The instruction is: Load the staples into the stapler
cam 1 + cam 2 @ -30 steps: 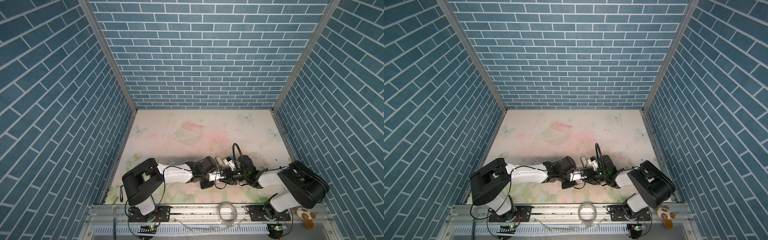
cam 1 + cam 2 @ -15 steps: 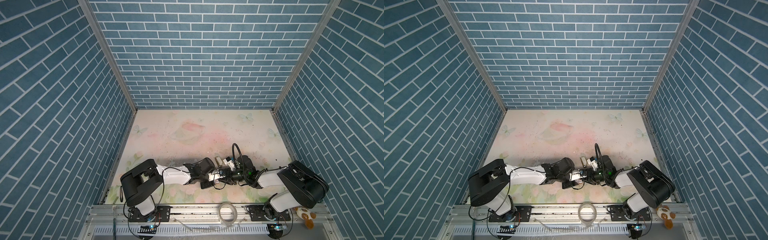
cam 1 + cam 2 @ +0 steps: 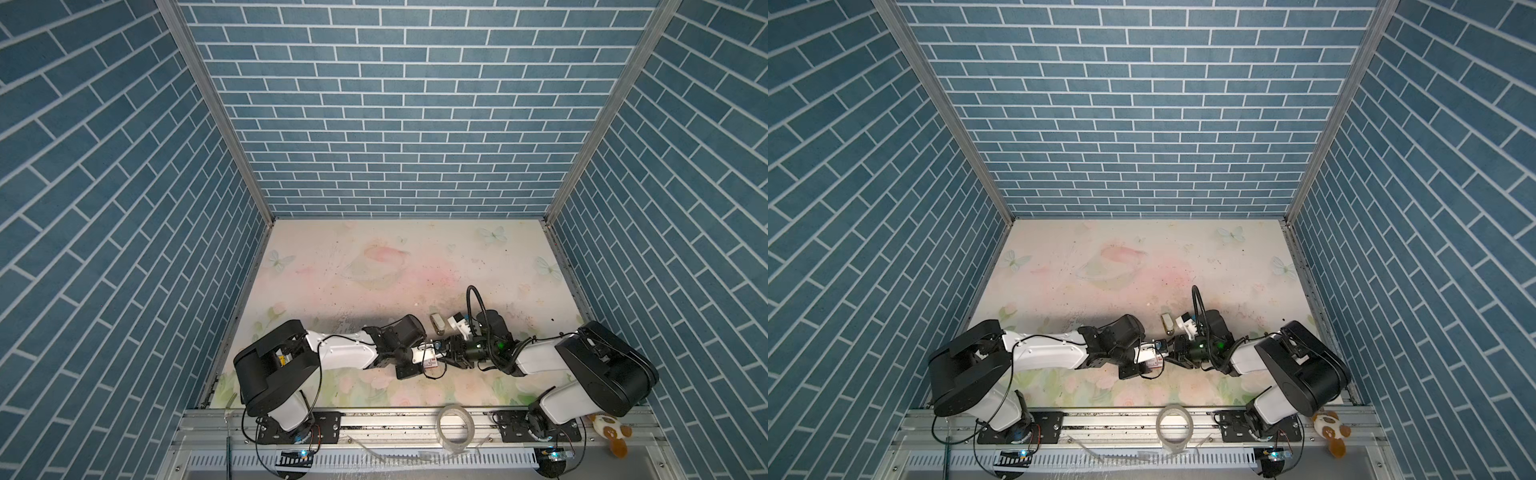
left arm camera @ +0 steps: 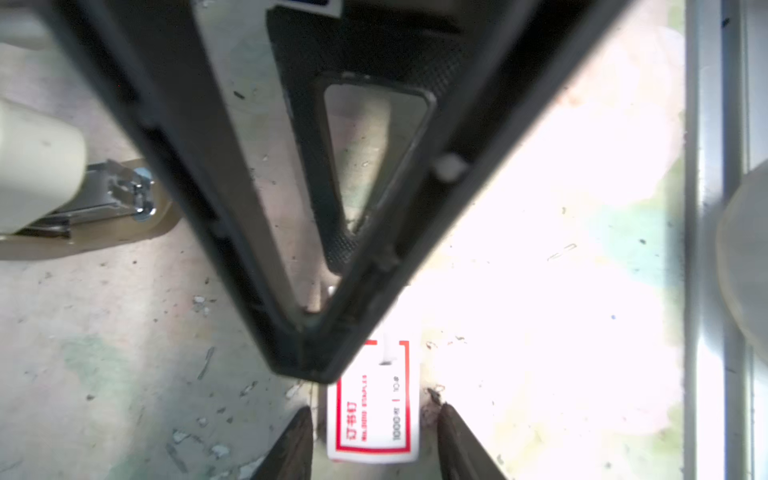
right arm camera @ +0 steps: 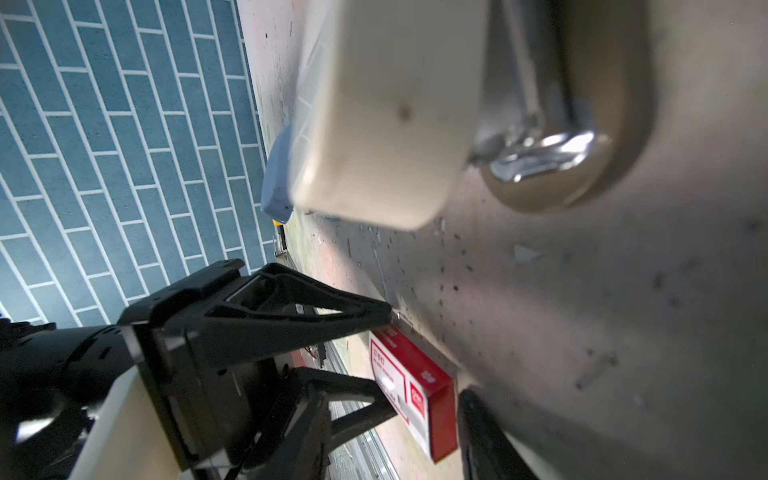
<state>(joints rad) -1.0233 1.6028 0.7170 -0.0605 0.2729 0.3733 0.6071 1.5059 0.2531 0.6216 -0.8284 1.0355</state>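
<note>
A small white-and-red cardboard box [image 4: 374, 415] lies flat on the mat. My left gripper [image 4: 376, 419] is open astride it, with a gap on each side. My right gripper [image 3: 451, 358] comes from the opposite side, rolled on its side and open. One of its fingers [image 5: 478, 436] rests by the box's red end [image 5: 440, 415]; the other reaches over the box. The stapler [image 3: 437, 323], with a cream top, chrome channel and tan base, stands just behind both grippers [image 5: 395, 104]. The staples are hidden.
Blue brick walls close in the mat on three sides. A metal rail [image 4: 706, 208] runs along the front edge, with a roll of clear tape [image 3: 455, 428] and a plush toy [image 3: 611, 432] on it. Dark specks and bits litter the mat [image 3: 374, 270].
The left arm has edged slightly back to the left. The right arm, box and stapler are where they were.
</note>
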